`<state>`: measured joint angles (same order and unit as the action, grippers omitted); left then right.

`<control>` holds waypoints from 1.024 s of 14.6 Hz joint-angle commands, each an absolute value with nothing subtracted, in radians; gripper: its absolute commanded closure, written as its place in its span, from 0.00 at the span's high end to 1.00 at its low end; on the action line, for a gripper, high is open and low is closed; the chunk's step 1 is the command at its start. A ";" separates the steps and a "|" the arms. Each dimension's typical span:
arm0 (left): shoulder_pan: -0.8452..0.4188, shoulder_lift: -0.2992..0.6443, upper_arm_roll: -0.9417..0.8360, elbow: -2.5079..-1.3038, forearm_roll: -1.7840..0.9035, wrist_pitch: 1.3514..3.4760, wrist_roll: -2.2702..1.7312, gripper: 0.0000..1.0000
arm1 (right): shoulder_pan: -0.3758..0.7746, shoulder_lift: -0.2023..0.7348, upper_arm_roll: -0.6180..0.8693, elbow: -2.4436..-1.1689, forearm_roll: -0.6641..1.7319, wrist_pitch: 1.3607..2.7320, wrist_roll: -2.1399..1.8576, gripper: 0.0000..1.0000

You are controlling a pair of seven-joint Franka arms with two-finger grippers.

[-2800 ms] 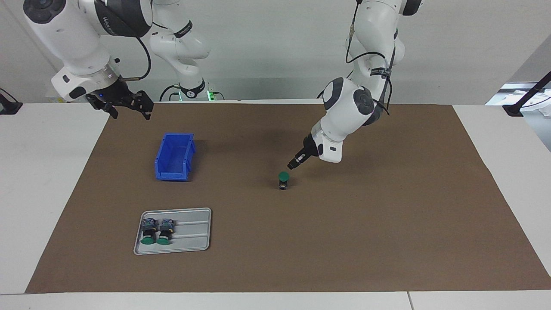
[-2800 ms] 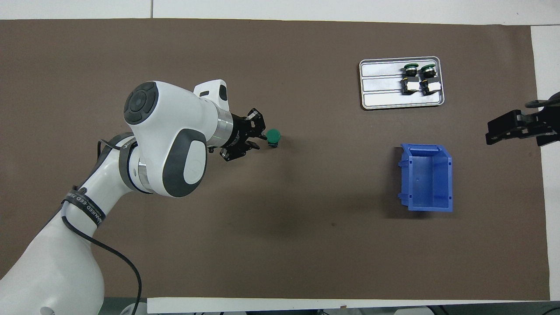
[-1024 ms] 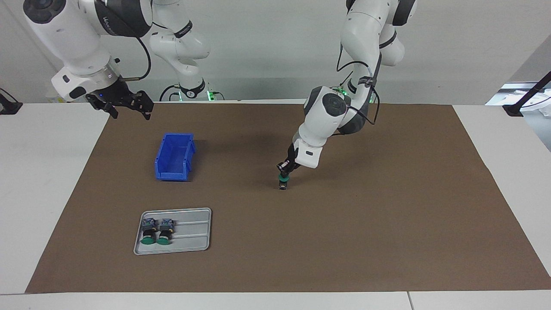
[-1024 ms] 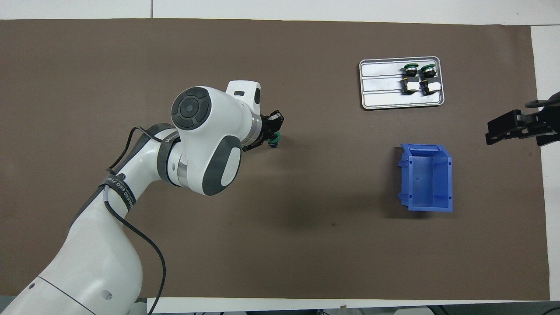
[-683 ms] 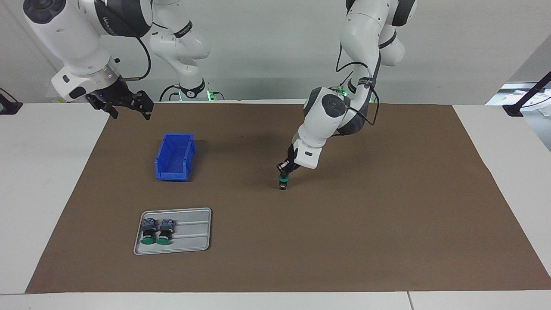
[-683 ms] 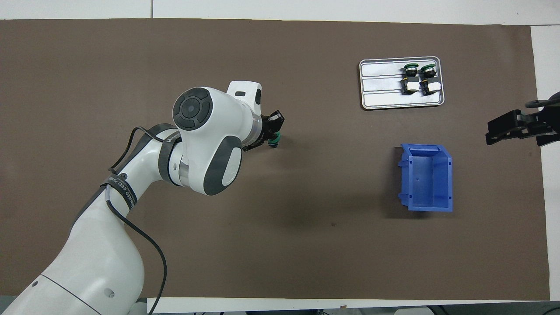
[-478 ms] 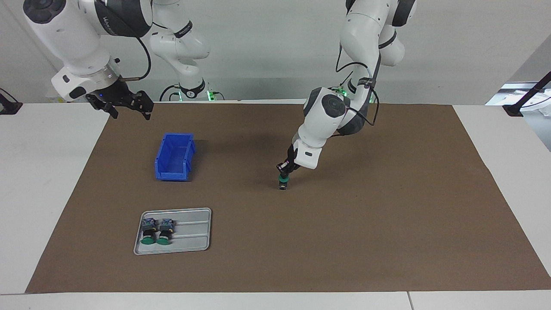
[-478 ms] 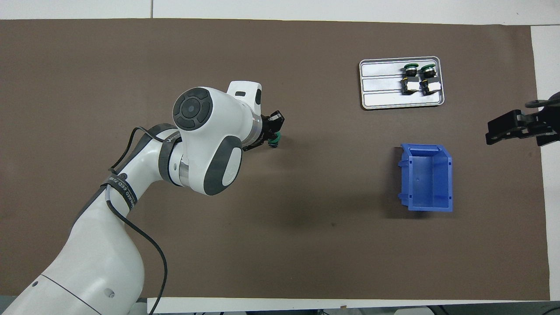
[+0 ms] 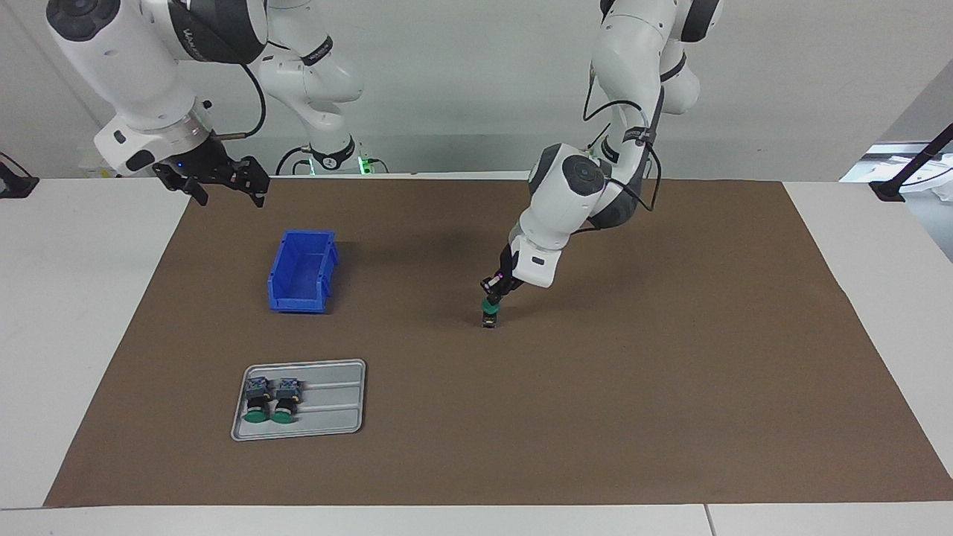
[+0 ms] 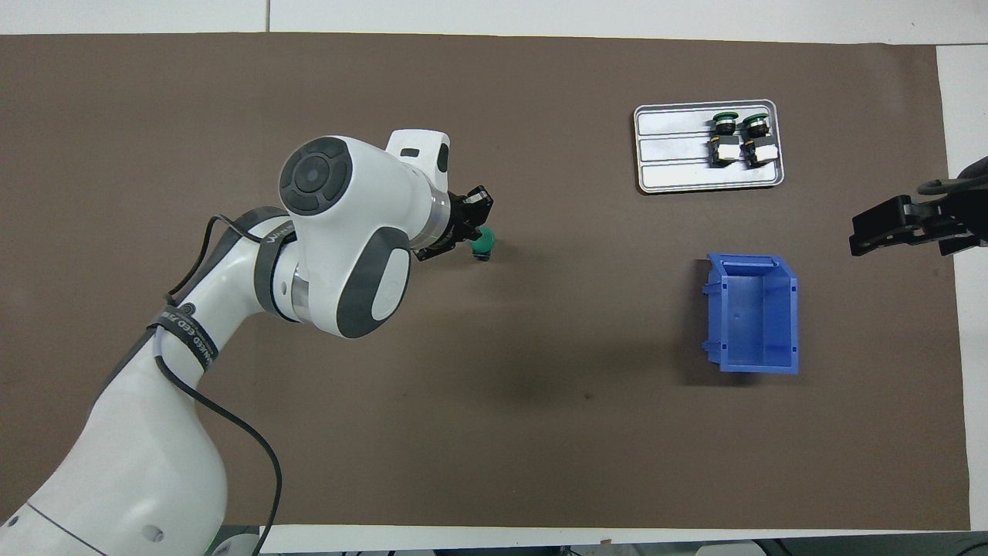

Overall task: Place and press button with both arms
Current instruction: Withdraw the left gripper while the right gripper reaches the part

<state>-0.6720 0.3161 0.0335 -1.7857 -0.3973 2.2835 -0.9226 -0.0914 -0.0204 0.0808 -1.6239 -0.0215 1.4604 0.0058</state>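
Note:
A green-capped button (image 9: 489, 310) (image 10: 483, 245) stands upright on the brown mat near the table's middle. My left gripper (image 9: 492, 292) (image 10: 470, 232) is shut with nothing held, and its tip points down at the green cap. The tip sits just at or barely above the cap, and I cannot tell whether they touch. In the overhead view most of the cap shows beside the tip. My right gripper (image 9: 225, 195) (image 10: 888, 230) is open and hangs in the air at the mat's edge at the right arm's end, above the table beside the blue bin.
An empty blue bin (image 9: 301, 272) (image 10: 752, 315) stands toward the right arm's end. Farther from the robots than the bin, a grey tray (image 9: 331, 406) (image 10: 670, 154) holds two more green-capped buttons (image 9: 271, 402) (image 10: 739, 139) lying on their sides.
The left arm has drawn back and up a little, so more of the green cap shows from above. The right gripper has shifted slightly. The button has stayed in place.

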 commanded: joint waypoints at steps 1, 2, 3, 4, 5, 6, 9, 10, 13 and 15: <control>-0.583 0.247 0.041 -1.784 -0.374 2.175 -0.913 0.16 | -0.074 -0.009 0.086 -1.586 -0.012 1.468 -0.014 0.98; -0.559 0.232 0.041 -1.784 -0.359 2.149 -0.913 0.25 | -0.075 -0.005 0.086 -1.580 -0.011 1.468 -0.012 0.98; -0.545 0.226 0.043 -1.784 -0.306 2.126 -0.914 0.35 | -0.075 0.001 0.086 -1.566 -0.009 1.465 -0.011 0.98; -0.510 0.213 0.041 -1.784 -0.251 2.099 -0.911 0.45 | -0.065 0.015 0.089 -1.543 -0.009 1.463 -0.002 0.98; -0.479 0.207 0.040 -1.784 -0.223 2.076 -0.908 0.55 | -0.034 0.034 0.100 -1.520 0.011 1.463 0.046 0.98; -0.457 0.206 0.040 -1.784 -0.219 2.062 -0.894 0.62 | 0.004 0.055 0.106 -1.499 0.049 1.468 0.139 0.98; -0.399 0.199 0.046 -1.787 -0.206 2.013 -0.829 0.78 | 0.200 0.179 0.109 -1.408 0.060 1.547 0.412 0.98; -0.376 0.199 0.046 -1.787 -0.165 1.997 -0.795 0.84 | 0.254 0.211 0.109 -1.405 0.060 1.595 0.473 0.98; -0.321 0.184 0.048 -1.789 -0.114 1.962 -0.718 1.00 | 0.394 0.334 0.107 -1.387 0.049 1.754 0.670 0.98; -0.278 0.169 0.049 -1.787 -0.098 1.924 -0.625 1.00 | 0.465 0.418 0.109 -1.370 -0.013 1.846 0.799 0.98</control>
